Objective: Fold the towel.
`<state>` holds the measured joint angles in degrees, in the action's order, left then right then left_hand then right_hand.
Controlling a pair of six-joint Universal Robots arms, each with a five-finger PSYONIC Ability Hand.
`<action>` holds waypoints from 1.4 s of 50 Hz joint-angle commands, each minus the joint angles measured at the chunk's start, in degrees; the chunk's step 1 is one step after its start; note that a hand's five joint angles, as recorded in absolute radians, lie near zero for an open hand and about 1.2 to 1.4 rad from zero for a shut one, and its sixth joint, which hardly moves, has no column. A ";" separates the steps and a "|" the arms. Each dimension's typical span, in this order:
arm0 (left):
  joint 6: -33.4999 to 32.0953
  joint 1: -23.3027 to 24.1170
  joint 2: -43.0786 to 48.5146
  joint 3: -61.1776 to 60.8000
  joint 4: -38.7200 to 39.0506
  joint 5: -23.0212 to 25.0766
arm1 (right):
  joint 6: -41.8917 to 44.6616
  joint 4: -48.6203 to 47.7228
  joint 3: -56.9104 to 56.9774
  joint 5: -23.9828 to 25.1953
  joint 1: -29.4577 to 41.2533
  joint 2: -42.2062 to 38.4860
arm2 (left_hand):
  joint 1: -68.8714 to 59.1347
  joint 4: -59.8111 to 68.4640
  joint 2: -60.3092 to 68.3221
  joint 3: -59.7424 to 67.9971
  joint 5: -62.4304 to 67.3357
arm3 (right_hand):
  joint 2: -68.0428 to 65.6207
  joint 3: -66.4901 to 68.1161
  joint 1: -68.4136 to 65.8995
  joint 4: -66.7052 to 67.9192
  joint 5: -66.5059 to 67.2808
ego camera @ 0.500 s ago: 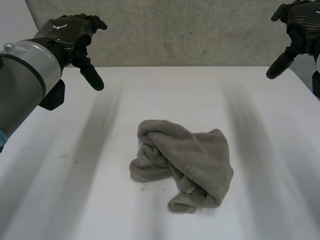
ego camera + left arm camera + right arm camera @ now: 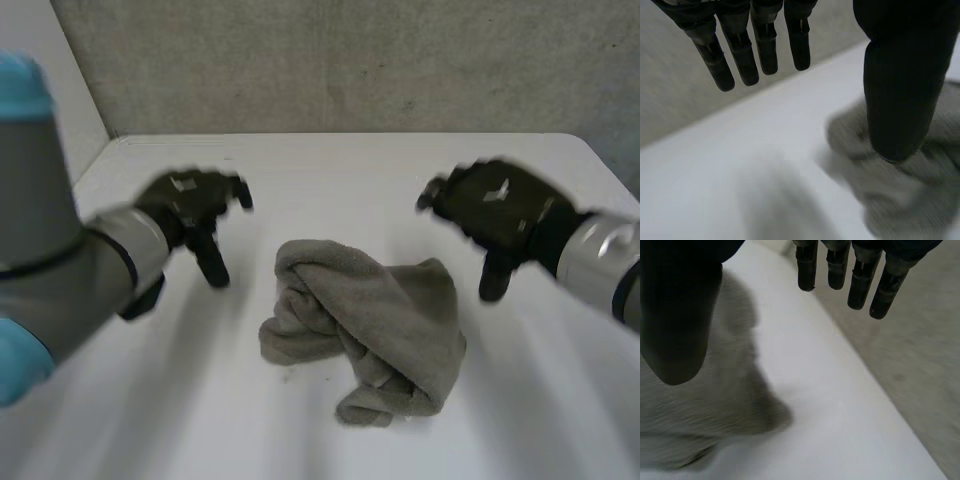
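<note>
In the head view you have the towel [image 2: 370, 335] lying crumpled in a heap on the white table [image 2: 330, 170], about midway between the left and right edges and closer to the near edge than the far one. Your left hand [image 2: 190, 215] hangs over the table just beside the heap's left side, fingers loose and spread, holding nothing. Your right hand [image 2: 495, 215] hangs at the heap's far right corner, also slack and empty. Both grey arms reach in from the near corners, and a grey wall [image 2: 350, 60] stands behind the far edge.

In the left wrist view your fingers [image 2: 740, 55] point straight out, well apart from the thumb [image 2: 900, 90], with nothing between them. The towel [image 2: 900, 200] lies past the thumb's tip; you cannot tell whether the thumb touches it.

In the right wrist view the fingers [image 2: 860, 280] are likewise straight and the thumb [image 2: 680, 315] stands wide of them, empty. The towel [image 2: 715, 405] lies on the thumb's side, and bare table [image 2: 840, 415] lies under the fingers, up to its edge.
</note>
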<state>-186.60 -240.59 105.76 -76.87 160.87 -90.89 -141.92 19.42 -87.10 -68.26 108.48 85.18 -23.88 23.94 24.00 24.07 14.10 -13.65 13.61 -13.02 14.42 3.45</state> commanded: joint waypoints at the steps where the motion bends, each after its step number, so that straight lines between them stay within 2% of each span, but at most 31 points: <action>1: -0.35 2.05 6.81 -3.64 4.35 1.33 | 11.73 -6.14 -15.17 8.66 0.77 3.49 | -3.16 3.10 3.04 2.96 2.94 | 3.65 -3.61 3.02 -4.42 -3.45; 13: -0.26 3.72 15.69 -2.76 11.57 1.33 | 19.66 -15.47 -27.42 9.28 5.95 3.77 | -3.66 3.60 3.54 3.47 3.44 | 3.65 -3.61 3.02 -4.42 -3.45; 20: -0.26 6.19 18.51 -2.32 14.56 1.24 | 23.87 -22.57 -31.19 7.80 8.59 -0.70 | -4.33 4.28 4.22 4.14 4.11 | 3.65 -3.61 3.02 -4.42 -3.45; 22: -0.26 6.71 18.78 -2.32 15.53 1.24 | 24.58 -24.15 -31.46 6.49 8.76 -1.76 | -7.69 7.64 7.58 7.50 7.48 | 3.65 -3.61 3.02 -4.42 -3.45; 24: -0.44 7.76 19.39 -2.32 17.89 1.07 | 25.29 -25.75 -31.46 4.71 8.85 -2.65 | -17.75 17.69 17.63 17.56 17.53 | 2.72 -2.68 2.10 -3.50 -2.52; 26: -0.70 8.20 19.65 -2.32 19.03 0.98 | 26.60 -29.25 -30.94 1.04 8.85 -4.31 | -22.28 22.23 22.17 22.09 22.07 | -15.16 15.20 -15.78 14.39 15.36; 27: -0.79 8.47 19.83 -2.32 20.35 0.81 | 26.61 -29.27 -30.93 1.02 8.85 -4.32 | -30.49 30.43 30.37 30.30 30.27 | -15.28 15.32 -15.90 14.50 15.48; 28: -0.79 8.47 19.83 -2.32 20.36 0.80 | 26.87 -31.01 -30.41 -0.54 8.77 -4.93 | -30.57 30.52 30.46 30.38 30.35 | -28.60 28.64 -29.22 27.83 28.80; 29: -0.87 8.56 19.83 -2.32 21.40 0.63 | 26.87 -31.03 -30.41 -0.56 8.77 -4.94 | -39.06 39.01 38.95 38.87 38.85 | -28.73 28.77 -29.36 27.96 28.93; 30: -0.88 8.56 19.83 -2.32 21.41 0.63 | 26.96 -32.77 -29.88 -1.86 8.42 -5.02 | -39.15 39.09 39.04 38.96 38.93 | -41.06 41.10 -41.68 40.28 41.26; 31: -0.88 8.56 19.74 -2.23 22.11 0.54 | 26.43 -34.00 -29.01 -2.83 8.15 -4.94 | -49.14 49.09 49.03 48.95 48.93 | -51.84 51.88 -52.46 51.06 52.04; 32: -0.96 8.56 19.40 -2.06 22.47 0.45 | 26.43 -34.01 -29.00 -2.84 8.15 -4.94 | -56.05 55.99 55.93 55.86 55.83 | -51.95 51.99 -52.57 51.17 52.15; 34: -0.96 8.56 18.78 -1.80 22.47 0.19 | 24.33 -35.41 -26.72 -4.07 8.24 -4.67 | -56.12 56.06 56.00 55.93 55.90 | -66.31 66.35 -66.93 65.53 66.51; 38: -1.05 8.38 15.96 -0.91 21.85 -0.78 | 18.78 -35.42 -23.64 -5.57 8.06 -1.86 | -56.12 56.06 56.00 55.93 55.90 | -66.35 66.39 -66.98 65.58 66.55; 39: -0.88 8.04 13.35 -0.74 21.16 -1.13 | 14.87 -34.72 -21.72 -6.35 8.06 1.53 | -56.12 56.06 56.00 55.93 55.90 | -66.35 66.39 -66.98 65.58 66.55; 40: -0.88 7.51 9.93 -0.91 19.93 -1.22 | 14.83 -34.72 -21.70 -6.36 8.06 1.57 | -56.12 56.06 56.00 55.93 55.90 | -66.35 66.39 -66.98 65.58 66.55; 42: -0.70 7.33 6.16 -0.91 18.09 -1.22 | 4.60 -33.15 -17.86 -7.06 7.45 7.51 | -56.12 56.06 56.00 55.93 55.90 | -66.35 66.39 -66.98 65.58 66.55; 43: -0.35 7.07 2.21 -0.91 15.99 -1.22 | 4.55 -33.14 -17.84 -7.06 7.45 7.54 | -56.12 56.06 56.00 55.93 55.90 | -66.35 66.39 -66.98 65.58 66.55; 45: -0.26 6.81 -1.40 -0.83 13.88 -1.04 | -5.34 -28.16 -12.77 -6.63 5.18 10.78 | -56.12 56.06 56.00 55.93 55.90 | -66.35 66.39 -66.98 65.58 66.55; 46: -0.26 6.80 -1.44 -0.83 13.86 -1.04 | -5.39 -28.13 -12.74 -6.62 5.16 10.80 | -56.12 56.06 56.00 55.93 55.90 | -66.35 66.39 -66.98 65.58 66.55; 47: -0.26 6.63 -4.92 -0.65 12.38 -1.04 | -9.48 -23.95 -9.52 -6.36 3.34 11.67 | -56.12 56.06 56.00 55.93 55.90 | -66.35 66.39 -66.98 65.58 66.55; 48: -0.26 6.45 -8.70 -0.39 11.06 -1.04 | -9.52 -23.91 -9.49 -6.36 3.32 11.68 | -56.12 56.06 56.00 55.93 55.90 | -66.35 66.39 -66.98 65.58 66.55; 50: -0.17 6.28 -12.30 -0.21 10.26 -0.95 | -16.78 -14.99 -3.10 -4.35 -0.62 12.11 | -56.12 56.06 56.00 55.93 55.90 | -66.35 66.39 -66.98 65.58 66.55; 54: 0.00 5.84 -18.39 0.05 9.03 -0.16 | -22.17 -7.12 3.17 -0.65 -3.36 11.59 | -56.12 56.06 56.00 55.93 55.90 | -66.35 66.39 -66.98 65.58 66.55; 59: 0.00 4.09 -18.40 -0.30 7.44 -0.08 | -26.30 2.64 11.08 4.63 -7.32 6.14 | -56.12 56.06 56.00 55.93 55.90 | -66.35 66.39 -66.98 65.58 66.55; 61: 0.00 2.86 -17.97 -0.82 7.35 -0.07 | -26.74 6.40 14.93 6.29 -8.90 -1.56 | -56.12 56.06 56.00 55.93 55.90 | -66.35 66.39 -66.98 65.58 66.55; 63: 0.00 1.00 -16.56 -1.62 7.44 0.10 | -26.66 6.85 16.34 6.38 -8.90 -4.73 | -56.12 56.06 56.00 55.93 55.90 | -66.35 66.39 -66.98 65.58 66.55; 65: -0.08 -1.11 -13.92 -2.41 7.53 0.19 | -26.40 6.94 17.48 6.38 -8.73 -7.11 | -56.12 56.06 56.00 55.93 55.90 | -66.35 66.39 -66.98 65.58 66.55; 67: -0.08 -3.91 -7.01 -2.58 7.53 0.63 | -26.30 6.94 18.37 6.38 -8.55 -9.33 | -56.12 56.06 56.00 55.93 55.90 | -66.35 66.39 -66.98 65.58 66.55; 69: -0.17 -4.53 -3.67 -2.41 7.62 1.06 | -26.22 6.77 20.38 7.17 -8.37 -16.06 | -56.12 56.06 56.00 55.93 55.90 | -66.35 66.39 -66.98 65.58 66.55; 70: -0.35 -4.80 -0.07 -1.62 7.62 1.24 | -26.22 6.77 20.40 7.18 -8.37 -16.10 | -56.12 56.06 56.00 55.93 55.90 | -66.35 66.39 -66.98 65.58 66.55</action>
<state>-186.65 -241.81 93.23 -78.88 168.26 -90.54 -168.84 26.78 -69.42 -61.54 99.56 78.30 -67.67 69.77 69.65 69.54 58.31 -75.40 76.12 -75.67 76.56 66.13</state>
